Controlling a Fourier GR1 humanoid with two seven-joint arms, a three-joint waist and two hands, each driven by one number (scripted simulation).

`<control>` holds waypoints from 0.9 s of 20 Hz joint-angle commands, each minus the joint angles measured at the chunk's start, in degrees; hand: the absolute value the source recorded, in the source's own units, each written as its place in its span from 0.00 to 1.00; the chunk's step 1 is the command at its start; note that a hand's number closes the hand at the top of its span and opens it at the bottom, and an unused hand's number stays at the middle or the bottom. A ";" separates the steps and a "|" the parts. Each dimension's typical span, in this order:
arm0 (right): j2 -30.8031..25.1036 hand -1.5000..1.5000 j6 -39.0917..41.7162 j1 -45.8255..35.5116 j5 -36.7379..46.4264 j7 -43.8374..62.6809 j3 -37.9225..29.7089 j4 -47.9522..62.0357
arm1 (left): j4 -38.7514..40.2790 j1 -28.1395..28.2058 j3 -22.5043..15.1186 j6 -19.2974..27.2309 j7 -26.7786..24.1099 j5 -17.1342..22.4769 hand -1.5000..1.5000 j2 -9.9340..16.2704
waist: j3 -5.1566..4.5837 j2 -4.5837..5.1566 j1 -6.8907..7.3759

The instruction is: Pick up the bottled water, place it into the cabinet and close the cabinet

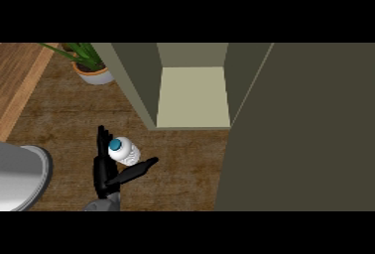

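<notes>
The bottled water (124,151), white with a blue cap, stands upright on the brown counter just in front of the cabinet's left wall. My left hand (107,171) comes up from the lower edge. Its straight fingers (102,138) stand along the bottle's left side, and its thumb (144,166) stretches out below and to the right. The bottle sits in the gap between them, and the hand is open. The cabinet (192,96) is open and shows a pale bare shelf. Its dark olive door (307,134) is swung out and fills the view's right side. My right hand does not show.
A potted plant (92,68) stands at the back left, beside the cabinet's left wall (135,84). A grey round object (21,176) lies at the left edge, close to my left forearm. A lighter wooden strip (18,74) runs along the upper left.
</notes>
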 commanded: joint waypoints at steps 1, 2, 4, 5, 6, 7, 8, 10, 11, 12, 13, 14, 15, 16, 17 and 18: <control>-0.61 0.00 -0.63 -0.42 5.89 7.81 1.28 -9.12 | 5.70 0.18 -1.77 0.77 -6.19 4.84 0.00 -0.01 | -0.05 -0.01 0.01; -0.30 0.00 -0.42 -1.79 6.24 5.09 0.45 -6.17 | 8.86 -4.83 3.88 -2.99 -5.44 2.82 0.00 0.02 | -0.03 0.05 -0.01; -1.24 0.00 0.07 -1.28 4.85 5.94 -0.96 -7.56 | 7.75 -0.89 0.85 -2.38 -7.95 4.59 0.00 -0.01 | 0.00 0.00 0.19; -1.43 0.00 -0.29 -0.14 5.55 5.26 0.32 -7.68 | 3.83 0.61 -4.10 1.62 -6.77 7.95 0.00 -0.01 | 0.01 -0.09 0.17; -0.18 0.00 -0.93 -0.94 6.91 6.12 2.66 -7.05 | 9.57 -1.28 2.92 -4.82 -9.89 5.65 0.00 0.43 | -0.01 -0.03 0.16; -0.56 0.00 -0.96 -0.93 6.98 6.23 2.12 -6.63 | 4.99 2.19 -1.50 -3.93 -8.58 5.80 0.00 -0.01 | 0.01 -0.09 0.32; -0.95 0.00 -0.84 -0.81 6.25 5.52 1.61 -6.94 | 10.38 -2.42 1.05 -4.96 -10.20 7.19 0.00 -0.01 | 0.00 -0.02 0.06; -1.81 0.00 -0.91 0.38 4.61 4.38 1.32 -8.02 | 11.39 -3.90 0.32 -5.03 -12.24 9.91 0.00 0.00 | 0.00 -0.04 -0.13; -2.37 0.00 -1.65 2.87 6.83 2.62 4.64 -8.02 | 15.47 -6.25 3.82 -6.66 -13.38 8.38 0.00 0.00 | 0.00 -0.05 -0.38; -0.68 0.00 -1.37 0.30 5.17 1.58 2.76 -3.62 | 18.45 -6.07 4.48 -10.15 -16.16 8.83 0.00 0.00 | 0.00 0.05 -0.02; -1.82 0.00 -0.89 -0.35 3.93 3.98 0.48 -6.66 | 18.91 -7.09 2.88 -9.18 -16.08 9.28 0.00 -0.01 | -0.01 0.06 -0.08; -1.73 0.00 -2.06 0.80 7.17 5.13 4.11 -7.65 | 15.23 -3.40 3.07 -11.50 -16.68 9.27 0.00 -0.01 | -0.01 -0.09 0.05; -0.62 0.00 -0.90 -2.73 2.05 3.83 -2.03 -3.52 | 11.73 -1.19 0.43 -10.70 -16.72 11.45 0.00 -0.01 | 0.03 -0.01 0.51; -0.09 0.00 -1.22 -3.68 4.70 7.18 -0.45 -5.23 | 13.43 -3.31 2.98 -11.63 -15.03 10.07 1.00 -0.01 | 0.01 -0.01 0.42; -3.02 0.00 -1.66 3.77 7.15 0.62 4.98 -5.92 | 13.67 -3.40 3.54 -11.91 -15.06 10.00 1.00 0.42 | 0.04 -0.12 0.02; -0.89 0.00 -1.60 -2.73 5.32 7.41 0.71 -6.88 | 17.44 -4.62 4.55 -14.39 -17.39 10.46 1.00 0.07 | -0.01 0.02 0.20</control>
